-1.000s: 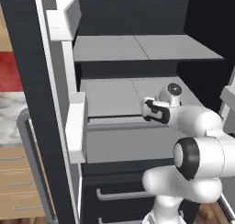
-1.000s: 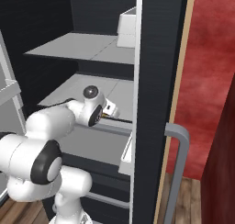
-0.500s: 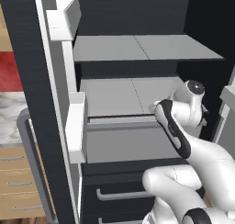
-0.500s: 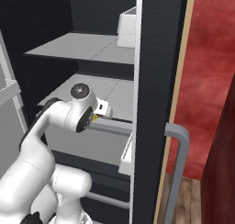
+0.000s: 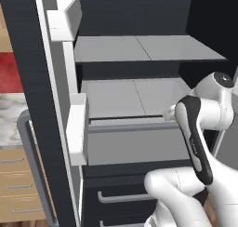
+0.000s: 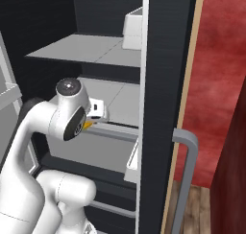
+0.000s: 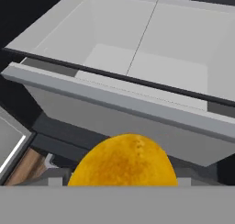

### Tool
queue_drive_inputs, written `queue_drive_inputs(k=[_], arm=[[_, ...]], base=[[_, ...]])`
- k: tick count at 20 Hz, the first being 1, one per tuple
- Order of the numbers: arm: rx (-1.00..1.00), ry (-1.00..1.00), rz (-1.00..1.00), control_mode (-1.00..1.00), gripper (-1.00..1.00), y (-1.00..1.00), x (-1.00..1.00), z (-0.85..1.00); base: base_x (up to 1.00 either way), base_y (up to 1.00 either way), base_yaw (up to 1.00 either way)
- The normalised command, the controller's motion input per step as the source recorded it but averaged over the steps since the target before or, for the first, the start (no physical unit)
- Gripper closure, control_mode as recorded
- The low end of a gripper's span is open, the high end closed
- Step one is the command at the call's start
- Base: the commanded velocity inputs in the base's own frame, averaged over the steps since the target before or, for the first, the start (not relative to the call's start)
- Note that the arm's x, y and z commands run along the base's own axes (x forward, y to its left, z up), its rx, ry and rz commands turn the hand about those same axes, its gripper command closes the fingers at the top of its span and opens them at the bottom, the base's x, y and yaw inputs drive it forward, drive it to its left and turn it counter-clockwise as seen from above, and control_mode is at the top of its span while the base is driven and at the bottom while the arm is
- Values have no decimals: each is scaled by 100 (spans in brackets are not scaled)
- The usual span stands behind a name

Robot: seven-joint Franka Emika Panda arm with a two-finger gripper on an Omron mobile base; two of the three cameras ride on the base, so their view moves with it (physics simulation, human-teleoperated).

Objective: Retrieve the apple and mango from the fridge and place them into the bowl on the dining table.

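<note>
Mango [image 7: 123, 161] clamped in claw [image 6: 91, 124], just outside open fridge [image 5: 139, 96]. You have bowl drop and apple left.

Tan wooden drawers [image 5: 14, 193] lower left; red wall [image 6: 216, 84], wood floor [image 6: 192, 209] right

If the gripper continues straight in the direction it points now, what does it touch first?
Probably the grey front edge of the fridge shelf. The gripper holds the mango, so the fruit would likely touch before the fingers; depth is uncertain.
</note>
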Motion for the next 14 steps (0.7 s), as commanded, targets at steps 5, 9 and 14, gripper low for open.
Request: queue_drive_inputs(k=[5,9,14], arm=[[-4,0,12,-100,100,3,-49,-5],[-3,0,7,100,100,4,-19,-10],[0,0,0,100,100,0,0,0]], base=[[0,0,0],[-9,3,2],[-56,3,11]])
